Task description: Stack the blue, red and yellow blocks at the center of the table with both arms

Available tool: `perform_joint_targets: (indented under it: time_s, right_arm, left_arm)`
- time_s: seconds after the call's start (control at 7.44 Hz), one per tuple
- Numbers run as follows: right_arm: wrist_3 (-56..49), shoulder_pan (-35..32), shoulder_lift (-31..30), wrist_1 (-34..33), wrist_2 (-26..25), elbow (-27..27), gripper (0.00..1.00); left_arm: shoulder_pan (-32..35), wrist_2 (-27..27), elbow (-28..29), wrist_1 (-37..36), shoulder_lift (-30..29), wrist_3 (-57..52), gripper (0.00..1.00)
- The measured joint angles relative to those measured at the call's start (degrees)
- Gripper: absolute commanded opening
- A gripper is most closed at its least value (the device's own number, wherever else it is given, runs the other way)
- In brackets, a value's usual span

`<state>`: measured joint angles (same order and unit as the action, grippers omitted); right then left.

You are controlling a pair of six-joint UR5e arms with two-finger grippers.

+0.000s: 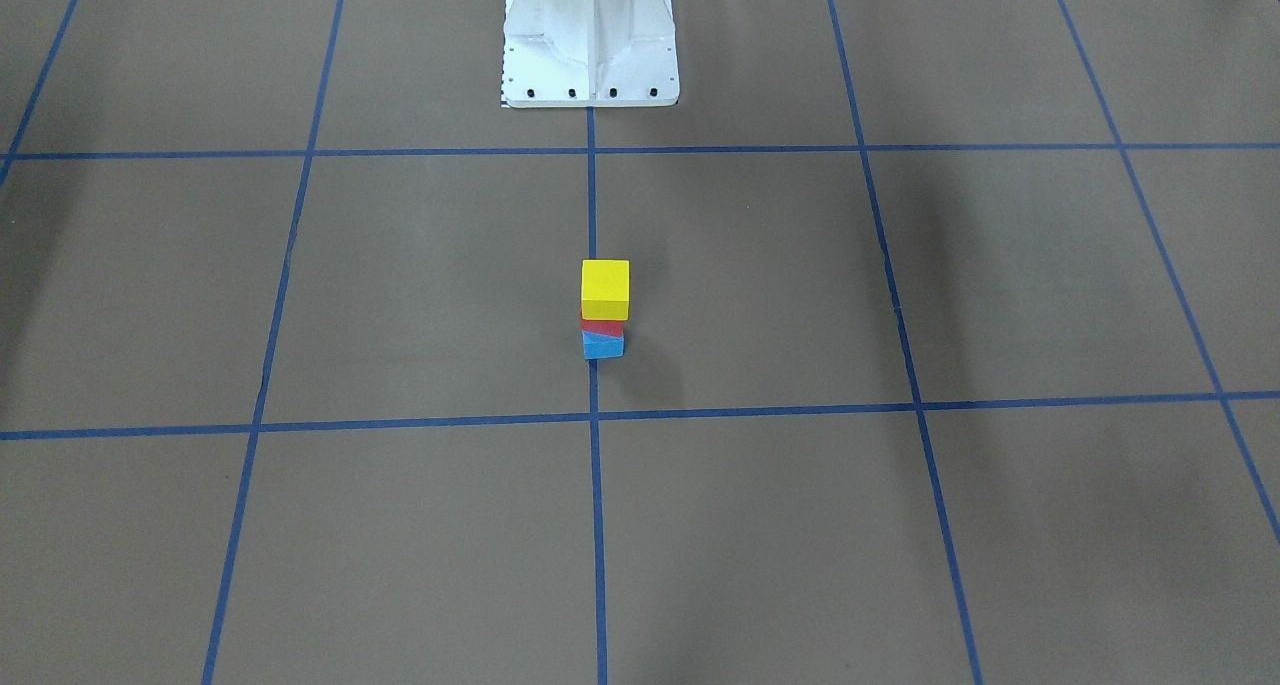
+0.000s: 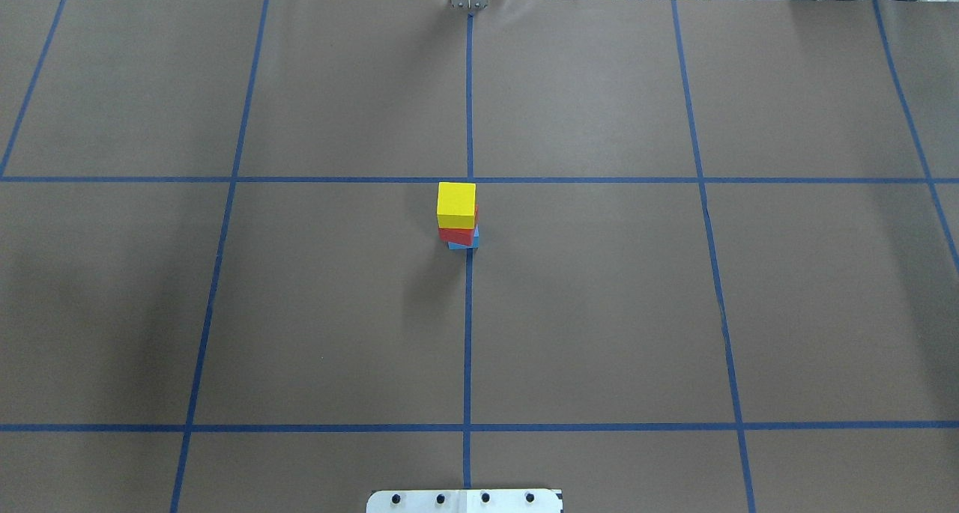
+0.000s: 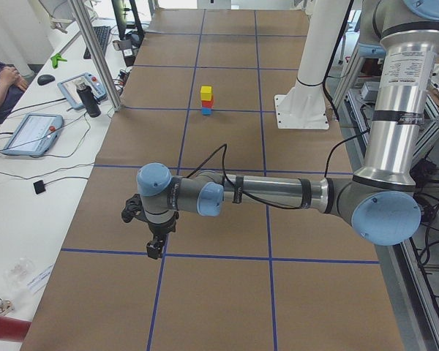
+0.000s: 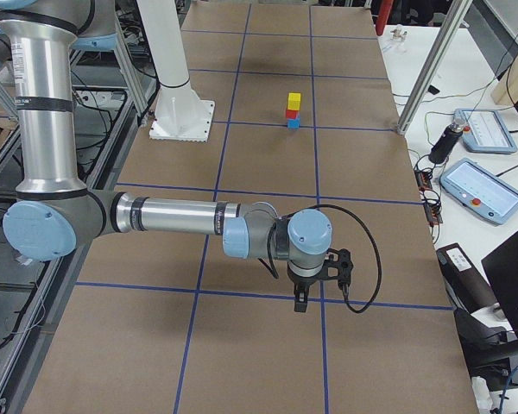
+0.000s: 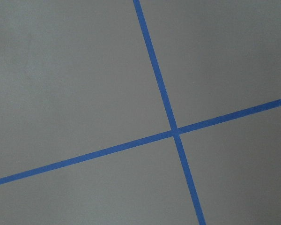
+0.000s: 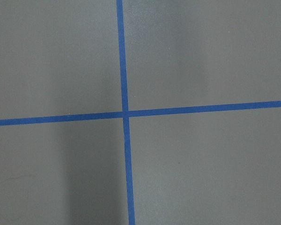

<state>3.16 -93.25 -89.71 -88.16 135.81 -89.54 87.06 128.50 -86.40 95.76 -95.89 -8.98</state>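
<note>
At the middle of the table (image 1: 400,285), the front-facing view shows three blocks in one stack. The blue block (image 1: 603,346) is at the bottom, the red block (image 1: 601,326) sits on it, and the yellow block (image 1: 605,287) is on top, right beside the centre tape line (image 1: 592,205). That makes one of each colour, three in all, with none lying loose. One white pedestal (image 1: 590,45) stands at the far edge.

From overhead, the red block is turned a little against the blue one beneath, so their edges do not line up.

From the table's left end, the stack is far off. The left arm (image 3: 278,194) stretches low and near, with the left pincer (image 3: 154,248) pointing down, well apart from the blocks. I cannot tell whether it is spread or pressed together.

From the right end, the right arm (image 4: 173,216) lies much the same way. The right pincer (image 4: 300,300) also points down, and its state cannot be told either. In all there are two arms and two pincers.

Each wrist view shows only bare table and one tape crossing (image 5: 174,131).

The cubes look light, stiff, matte enough not to slip, and not fragile. Each is best taken by two opposite flat sides, midway up. The stack would probably topple at a sideways nudge.
</note>
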Motion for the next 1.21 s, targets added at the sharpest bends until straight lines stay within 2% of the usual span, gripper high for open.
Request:
perform_joint_targets:
  time_s: [0.54, 1.21]
  right_arm:
    - [0.0, 0.0, -3.79, 0.0, 0.32, -3.91, 1.0]
    - [0.11, 0.01, -4.14, 0.0, 0.39, -4.4, 1.0]
  left_arm:
    - [-0.04, -0.02, 0.06, -0.05, 0.0, 0.01, 1.0]
    - [-0.03, -0.02, 0.07, -0.05, 0.0, -0.01, 1.0]
